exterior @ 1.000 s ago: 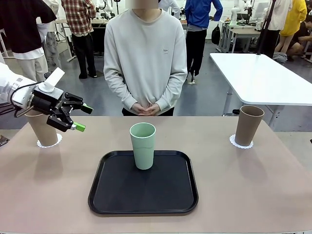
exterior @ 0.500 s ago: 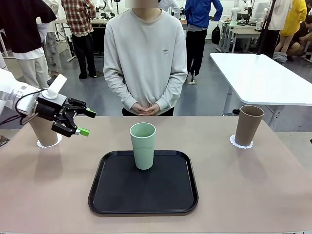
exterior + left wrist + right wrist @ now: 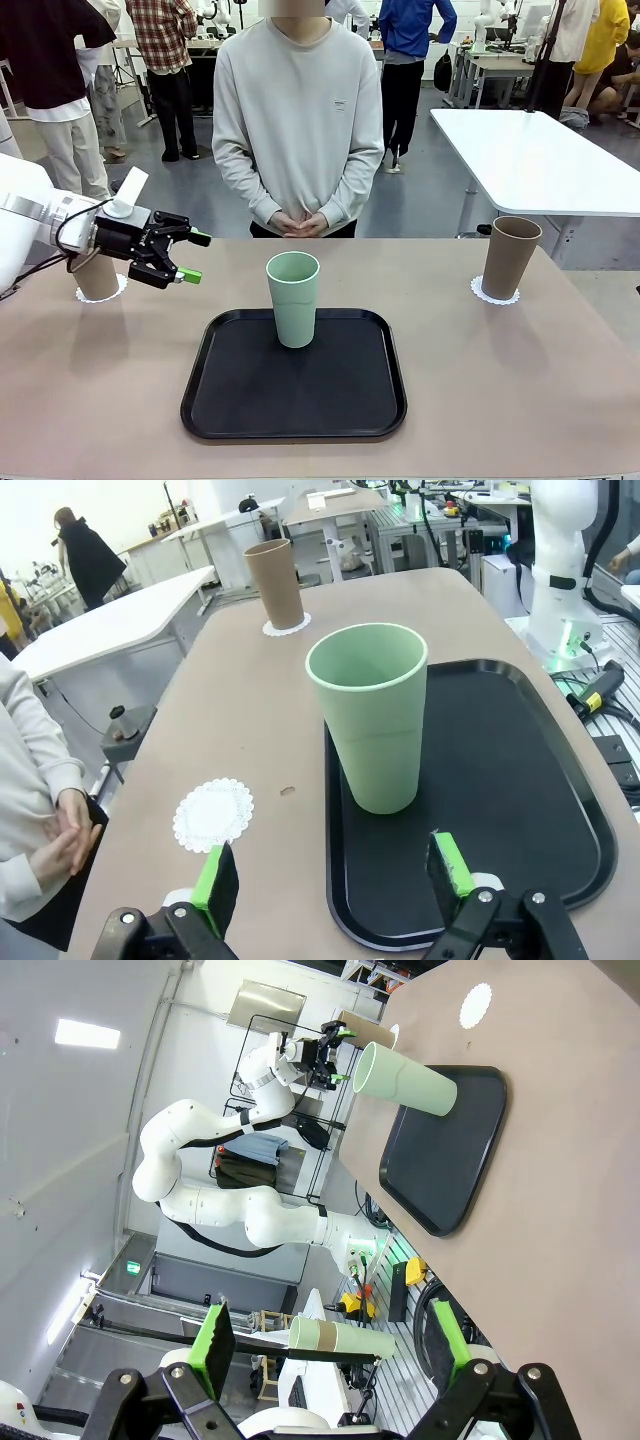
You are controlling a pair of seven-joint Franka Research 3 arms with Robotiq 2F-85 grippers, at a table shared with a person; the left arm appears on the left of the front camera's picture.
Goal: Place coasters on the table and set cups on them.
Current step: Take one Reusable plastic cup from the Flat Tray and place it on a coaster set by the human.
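Beige counter [image 3: 520,380] carried a black tray [image 3: 294,410] w/ your mint cup [image 3: 293,298]. L pincer [image 3: 187,256] hung apart, empty, beside it; R pincer [image 3: 325,1345] was apart too.

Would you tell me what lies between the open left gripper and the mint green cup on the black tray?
In the left wrist view, nothing: only open air separates the left gripper from the mint green cup.

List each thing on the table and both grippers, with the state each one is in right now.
Green cup: upright on the tray.
Left brown cup: upright on a coaster.
Right brown cup: upright on a coaster.
Third coaster: flat, bare.
Left gripper: open, empty.
Right gripper: open, empty.
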